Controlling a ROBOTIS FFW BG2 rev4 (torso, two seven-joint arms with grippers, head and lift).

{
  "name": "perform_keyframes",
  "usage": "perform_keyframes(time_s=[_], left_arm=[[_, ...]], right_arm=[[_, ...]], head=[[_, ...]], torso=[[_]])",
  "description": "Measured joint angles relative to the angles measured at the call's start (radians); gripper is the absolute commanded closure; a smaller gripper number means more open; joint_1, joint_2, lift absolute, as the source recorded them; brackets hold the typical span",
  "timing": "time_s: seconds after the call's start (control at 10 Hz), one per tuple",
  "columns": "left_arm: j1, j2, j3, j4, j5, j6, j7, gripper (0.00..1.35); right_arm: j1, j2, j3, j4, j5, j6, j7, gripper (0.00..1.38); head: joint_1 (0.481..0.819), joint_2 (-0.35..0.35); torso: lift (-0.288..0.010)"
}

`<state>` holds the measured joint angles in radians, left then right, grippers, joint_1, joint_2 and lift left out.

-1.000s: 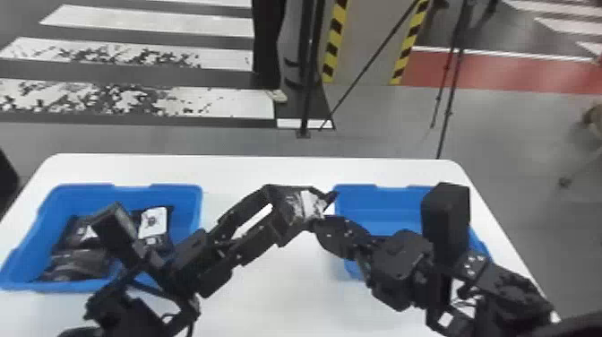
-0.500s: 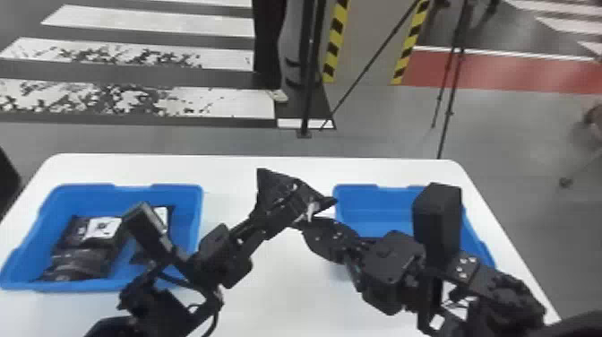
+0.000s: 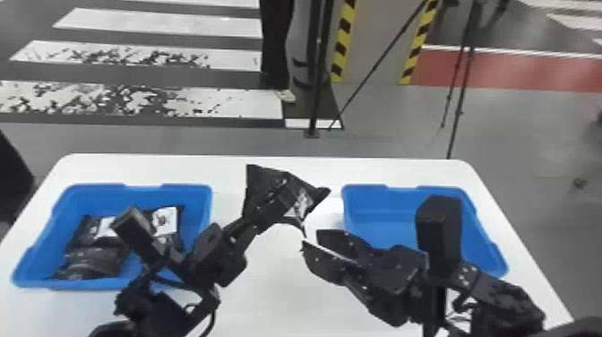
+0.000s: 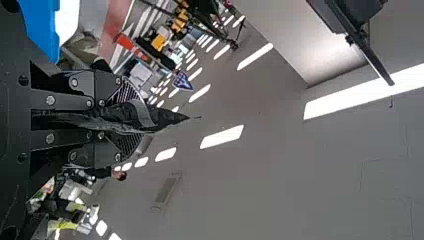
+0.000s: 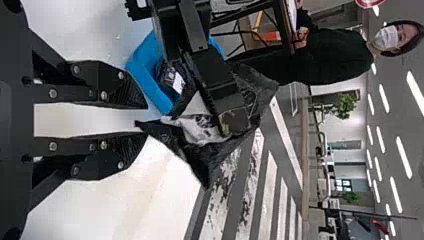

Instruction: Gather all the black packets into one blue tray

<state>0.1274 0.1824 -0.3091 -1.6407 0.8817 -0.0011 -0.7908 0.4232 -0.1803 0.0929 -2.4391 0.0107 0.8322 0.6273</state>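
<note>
Across the head view stretches a white table (image 3: 277, 295), with a blue tray (image 3: 40, 264) at its nine o'clock and another blue tray (image 3: 380, 219) at its three o'clock, the right arm (image 3: 497, 291) partly covering the latter. Toward twelve o'clock from the table's middle, the left gripper (image 3: 286, 197) is clamped on a black packet (image 3: 259, 181), holding it up above the table between the two trays. The right gripper (image 3: 310, 239), at the held packet's five o'clock, has its fingers apart, and a thin corner of the packet hangs near their tips; whether they touch, I cannot tell. Inside the nine o'clock tray, partly behind the left arm (image 3: 156, 309), black packets (image 3: 92, 262) lie bunched. White labels (image 3: 165, 219) show on some of them.
</note>
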Motion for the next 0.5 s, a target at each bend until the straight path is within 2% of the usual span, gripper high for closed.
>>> perform_keyframes(time_s=[0.1,0.3,0.5], left_arm=[[0.020,0.001,0.048,0.000,-0.026,-0.010,-0.013,1.21],[0.065,0.004,0.185,0.000,-0.103,-0.036,-0.037,1.21],[0.108,0.006,0.336,-0.002,-0.193,-0.054,-0.042,1.21]], right_arm=[[0.019,0.007,-0.032,0.013,-0.005,0.001,0.000,0.14],[0.089,0.036,-0.130,0.017,-0.024,-0.038,-0.004,0.15],[0.176,0.078,-0.227,0.046,-0.110,-0.170,-0.046,0.16]], head=[[0.695,-0.092],[0.695,-0.061],[0.695,-0.019]], torso=[[-0.110],[-0.110],[-0.110]])
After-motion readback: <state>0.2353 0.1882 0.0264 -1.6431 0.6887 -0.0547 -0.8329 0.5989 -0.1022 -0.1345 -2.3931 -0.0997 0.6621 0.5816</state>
